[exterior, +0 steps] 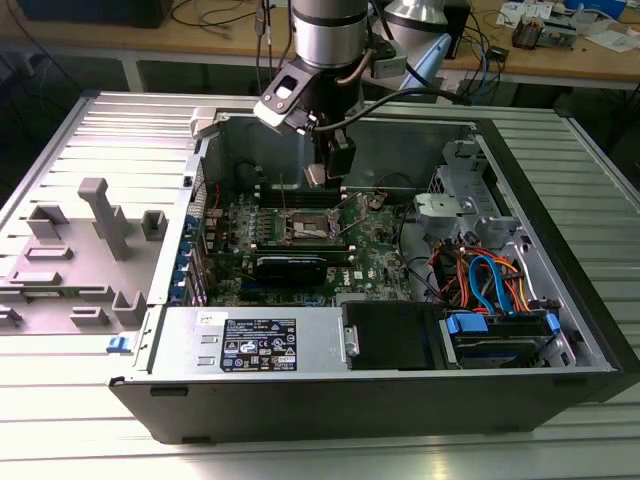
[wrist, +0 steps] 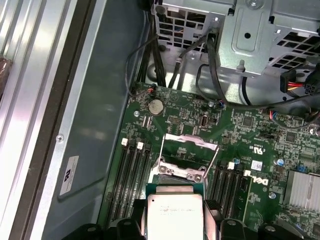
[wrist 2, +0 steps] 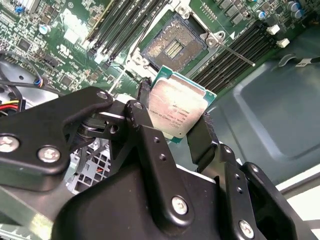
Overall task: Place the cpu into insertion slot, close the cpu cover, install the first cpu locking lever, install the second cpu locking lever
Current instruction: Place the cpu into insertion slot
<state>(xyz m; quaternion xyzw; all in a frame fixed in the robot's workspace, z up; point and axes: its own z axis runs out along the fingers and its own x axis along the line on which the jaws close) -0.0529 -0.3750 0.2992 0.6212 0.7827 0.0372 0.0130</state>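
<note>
My gripper is shut on the cpu, a square chip with a dull silver top and green edge, pinched at two opposite sides by the black fingers. In the exterior view, the cpu hangs above the motherboard, a little over the insertion slot. The slot's tan-gold pin field lies bare just beyond the chip. The cpu cover is flipped up at the slot's edge nearest the cpu. Two thin locking levers stick out unlatched on either side.
The open computer case walls in the board. Memory slots flank the socket on both sides. A black card, a drive cage with loose cables, and a power supply crowd around. A grey fixture stands at the exterior view's left.
</note>
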